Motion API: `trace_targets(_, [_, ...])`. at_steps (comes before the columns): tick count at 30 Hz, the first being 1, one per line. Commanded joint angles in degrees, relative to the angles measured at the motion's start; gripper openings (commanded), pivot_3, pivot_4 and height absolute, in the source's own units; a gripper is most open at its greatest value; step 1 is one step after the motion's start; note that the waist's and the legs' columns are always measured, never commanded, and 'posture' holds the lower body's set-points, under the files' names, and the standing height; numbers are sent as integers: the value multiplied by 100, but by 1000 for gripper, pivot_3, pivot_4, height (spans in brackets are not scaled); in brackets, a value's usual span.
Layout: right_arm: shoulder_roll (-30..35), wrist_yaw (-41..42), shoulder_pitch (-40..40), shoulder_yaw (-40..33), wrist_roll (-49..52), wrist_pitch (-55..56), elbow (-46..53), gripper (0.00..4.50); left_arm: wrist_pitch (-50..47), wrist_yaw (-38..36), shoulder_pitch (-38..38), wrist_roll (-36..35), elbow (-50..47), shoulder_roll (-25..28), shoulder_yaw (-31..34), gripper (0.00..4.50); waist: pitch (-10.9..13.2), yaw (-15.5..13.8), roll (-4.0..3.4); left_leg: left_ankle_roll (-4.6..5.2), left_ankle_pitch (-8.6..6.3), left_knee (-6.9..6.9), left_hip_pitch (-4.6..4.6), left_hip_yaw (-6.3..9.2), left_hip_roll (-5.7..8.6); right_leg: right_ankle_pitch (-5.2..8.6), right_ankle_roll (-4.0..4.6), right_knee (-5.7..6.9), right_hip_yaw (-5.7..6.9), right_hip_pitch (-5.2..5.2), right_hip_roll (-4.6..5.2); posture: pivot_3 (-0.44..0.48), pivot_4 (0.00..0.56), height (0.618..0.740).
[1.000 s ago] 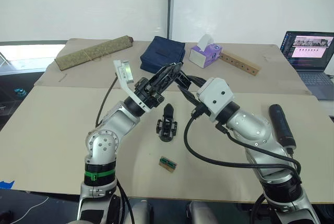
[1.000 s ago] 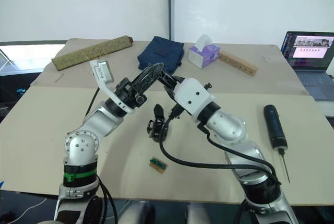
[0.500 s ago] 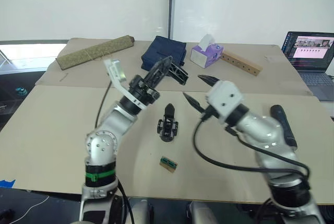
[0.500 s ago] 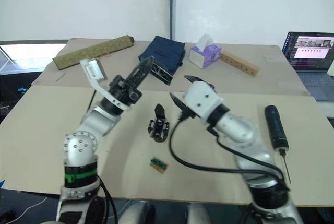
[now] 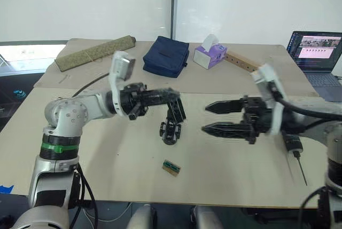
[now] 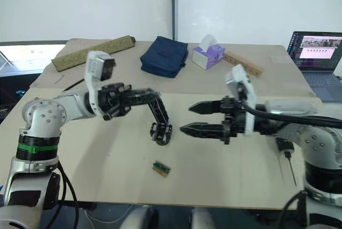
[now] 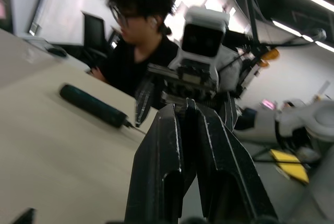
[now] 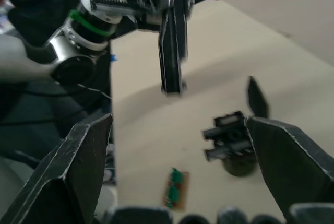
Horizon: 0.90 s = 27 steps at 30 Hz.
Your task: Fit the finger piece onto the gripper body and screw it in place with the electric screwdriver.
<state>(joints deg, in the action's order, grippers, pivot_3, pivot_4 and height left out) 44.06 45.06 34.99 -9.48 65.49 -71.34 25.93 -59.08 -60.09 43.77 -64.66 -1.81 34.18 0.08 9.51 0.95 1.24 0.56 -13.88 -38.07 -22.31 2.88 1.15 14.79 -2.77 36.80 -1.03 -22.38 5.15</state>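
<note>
The gripper body (image 5: pixel 169 132) sits mid-table with the pointed finger piece (image 5: pixel 173 113) standing up from it; the right wrist view shows both, the body (image 8: pixel 231 141) and the piece (image 8: pixel 255 98). My left gripper (image 5: pixel 170 96) reaches in from the left, shut on another black finger piece, which hangs down from its tips. My right gripper (image 5: pixel 209 117) hovers to the right of the body, wide open with nothing between its fingers. The electric screwdriver (image 5: pixel 293 143) lies at the right, partly behind my right arm, and shows in the left wrist view (image 7: pixel 92 106).
A small green-topped tan block (image 5: pixel 171 167) lies near the front edge. At the back are a rolled mat (image 5: pixel 96 53), a navy bag (image 5: pixel 166 55), a tissue box (image 5: pixel 210 54) and a wooden strip (image 5: pixel 243 62). A laptop (image 5: pixel 315 53) stands far right. A person (image 7: pixel 141 36) sits beyond the table.
The two grippers, joined above the gripper body a second ago, have parted. My right arm swung out to the right and its gripper opened wide. My left arm dropped to reach in level.
</note>
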Motion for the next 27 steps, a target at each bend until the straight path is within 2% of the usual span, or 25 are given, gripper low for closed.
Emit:
trace_targets(1, [-324,-778,307,140,551,-399,17,4476,75,-451,70,221,-273,-7,-177,0,0,-4,0,0,0,0,-3,0,0,0,0,-1,0,-4,1,0,150,740])
trace_targets(7, [-694,-1561,353,383,1220,-606,82,4476,224,-702,29,741,-372,-65,-545,0,1,-34,0,0,0,0,-32,1,3,-1,-1,1,1,-31,6,0,150,740])
trace_targets(13, [-676,-2008,328,526,1636,-611,23,4476,473,-826,-33,1003,-434,-194,-516,0,1,-21,0,3,3,-14,-68,0,2,-2,-1,22,-2,-74,5,0,150,740])
trace_targets(16, [-654,-2167,324,579,1816,-578,2,3662,479,-816,-43,1054,-449,-224,-470,0,1,-14,0,5,5,-14,-67,0,1,-2,0,25,-2,-74,4,0,150,740])
trace_targets(25, [-639,-2210,305,751,1823,-449,61,533,412,-1036,-77,1184,-549,-53,-567,0,1,-9,-1,7,6,-14,-68,-1,2,-2,-1,25,-2,-74,4,0,150,740])
trace_targets(27, [-633,-2183,271,765,1790,-414,81,428,515,-1092,-112,1185,-593,-84,-519,0,1,-11,0,7,6,-14,-67,-1,2,-2,0,27,-2,-74,3,0,150,740])
